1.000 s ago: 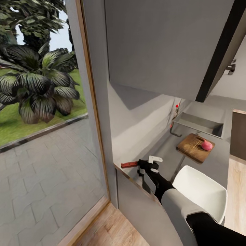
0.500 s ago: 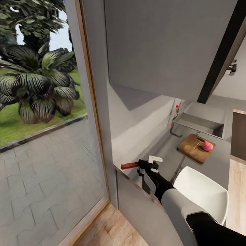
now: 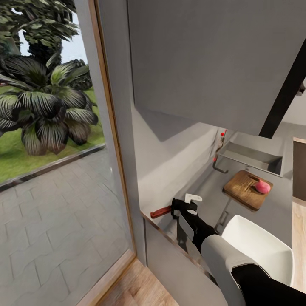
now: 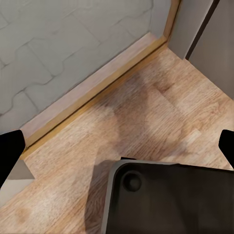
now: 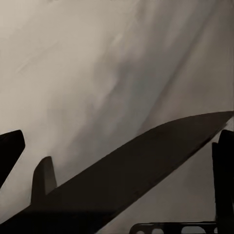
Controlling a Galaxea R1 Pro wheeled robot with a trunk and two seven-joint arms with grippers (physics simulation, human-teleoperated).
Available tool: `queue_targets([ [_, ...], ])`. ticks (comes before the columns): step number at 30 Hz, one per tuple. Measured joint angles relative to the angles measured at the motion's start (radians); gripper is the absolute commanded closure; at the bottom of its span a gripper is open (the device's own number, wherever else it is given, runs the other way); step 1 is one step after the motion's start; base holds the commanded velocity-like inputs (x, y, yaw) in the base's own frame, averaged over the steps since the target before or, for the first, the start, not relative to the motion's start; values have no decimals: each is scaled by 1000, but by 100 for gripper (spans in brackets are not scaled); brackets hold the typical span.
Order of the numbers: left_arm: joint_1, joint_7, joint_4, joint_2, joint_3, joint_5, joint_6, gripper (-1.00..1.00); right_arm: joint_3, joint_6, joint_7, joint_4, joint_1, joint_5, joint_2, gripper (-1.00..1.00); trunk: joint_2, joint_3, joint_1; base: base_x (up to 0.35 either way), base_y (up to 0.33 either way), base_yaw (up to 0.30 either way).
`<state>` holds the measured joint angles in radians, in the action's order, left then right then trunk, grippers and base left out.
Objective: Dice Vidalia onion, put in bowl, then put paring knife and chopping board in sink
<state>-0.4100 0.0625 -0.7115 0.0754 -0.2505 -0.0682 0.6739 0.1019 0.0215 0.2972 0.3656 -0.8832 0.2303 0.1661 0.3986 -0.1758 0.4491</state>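
The paring knife lies at the near left end of the grey countertop [image 3: 208,187], and its reddish-brown handle [image 3: 160,212] sticks out past my right gripper [image 3: 180,208]. Its dark blade [image 5: 126,185] runs slantwise between the right fingers [image 5: 224,185], which stand wide apart, so that gripper is open around it. Farther along lies the brown chopping board [image 3: 244,189] with the pink onion [image 3: 262,186] on it. The white bowl [image 3: 263,250] stands beside my right forearm. The grey sink [image 3: 250,155] sits beyond the board. My left gripper [image 4: 117,151] hangs open over the wooden floor.
A tall glass pane with a wooden frame [image 3: 112,140] closes off the counter's left end, with a paved yard and plants outside. A grey wall cabinet [image 3: 212,55] hangs low over the counter. The tap [image 3: 221,140] stands by the sink. The robot's dark base [image 4: 170,200] is below the left gripper.
The head camera has shifted, sliding board, bowl and sink right and down in the picture. The knife handle now slopes downward away from the right gripper. The arm has barely moved.
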Motion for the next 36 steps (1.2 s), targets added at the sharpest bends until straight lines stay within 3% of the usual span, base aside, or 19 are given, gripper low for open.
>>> queue_targets([
  [16, 0, 0, 0, 0, 0, 0, 0, -100, -1, 0, -1, 1, 0, 3, -1, -100, 0, 0, 0, 2, 0, 0],
  [20, 0, 0, 0, 0, 0, 0, 0, -100, -6, 8, 5, 19, 1, 14, -1, -100, -1, 0, 0, 0, 0, 0],
  [26, 0, 0, 1, 0, 0, 0, 0, -100, -3, 1, 44, 134, 0, 9, -1, -100, -1, 0, 0, 0, 0, 0],
  [36, 0, 0, 0, 0, 0, 0, 0, -100, -1, -19, 79, 151, 1, 10, 3, -100, -1, 0, 0, 0, 173, 0],
])
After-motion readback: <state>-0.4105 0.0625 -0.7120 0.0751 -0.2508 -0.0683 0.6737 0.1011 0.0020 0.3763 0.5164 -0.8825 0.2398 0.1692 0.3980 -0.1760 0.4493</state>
